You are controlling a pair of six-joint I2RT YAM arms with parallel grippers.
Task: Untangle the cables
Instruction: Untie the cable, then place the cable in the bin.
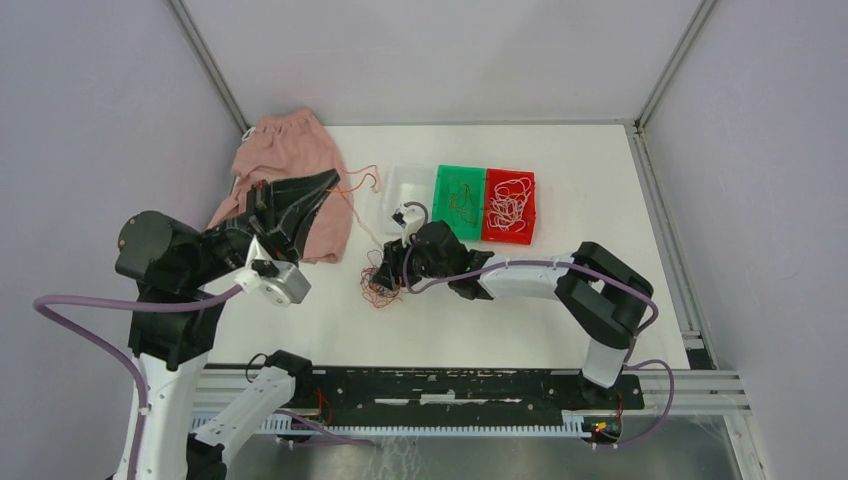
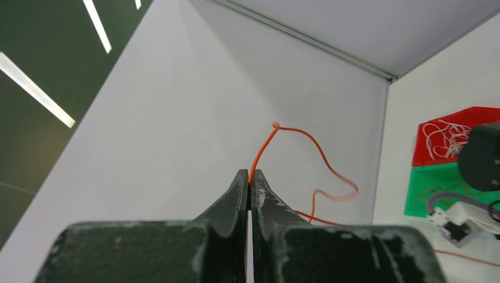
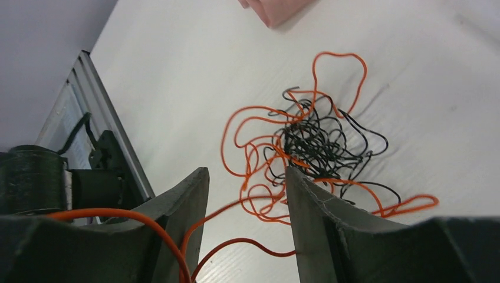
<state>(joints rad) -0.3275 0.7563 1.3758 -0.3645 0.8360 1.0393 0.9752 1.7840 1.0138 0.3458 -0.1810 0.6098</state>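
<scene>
Orange cable (image 2: 306, 138) is pinched at the very tip of the left gripper (image 2: 250, 177), whose jaws are pressed flat together. In the left wrist view the strand rises from the pinch toward 12 o'clock, arcs over to 3 o'clock and sags back down. Seen from above, that arm reaches toward 1 o'clock over the pink cloth (image 1: 290, 150).

Further right, the tangle (image 3: 312, 141) of orange and black cables lies on the table (image 1: 600, 200) just beyond the right gripper (image 3: 247, 177), at its 12 to 1 o'clock. The clump's long axis runs roughly 10 to 4 o'clock. The right jaws stand spread, and loose orange strands cross the gap between them, perhaps brushing one finger. The right arm folds at its elbow, its forearm stretched toward 9 o'clock.
</scene>
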